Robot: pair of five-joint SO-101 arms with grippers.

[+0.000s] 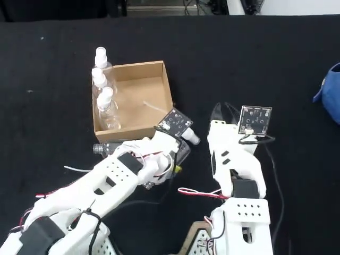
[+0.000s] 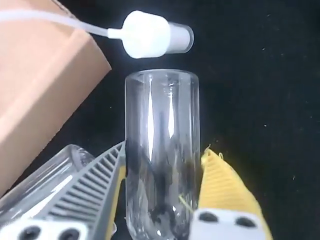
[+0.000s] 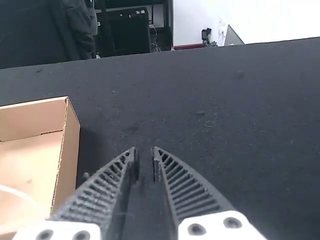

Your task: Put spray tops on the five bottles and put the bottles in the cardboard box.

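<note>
The cardboard box [image 1: 159, 85] stands left of centre, with three capped bottles [image 1: 106, 103] upright along its left wall. My left gripper [image 2: 162, 165] is shut on a clear uncapped bottle [image 2: 162, 130] just off the box's near right corner [image 1: 182, 152]. A white spray top [image 2: 155, 35] lies on the cloth right past the bottle's base, its thin tube reaching over the box [image 2: 40, 85]; the high view shows this spray top [image 1: 192, 139] too. Another uncapped bottle [image 1: 103, 149] lies in front of the box. My right gripper [image 3: 144, 160] hovers shut and empty right of the box [image 3: 35, 145].
A thin white tube [image 1: 79, 169] lies on the black cloth beside the left arm. A blue object [image 1: 330, 98] sits at the right edge. The right arm [image 1: 236, 159] stands close beside the left gripper. Bare cloth stretches behind and to the right of the box.
</note>
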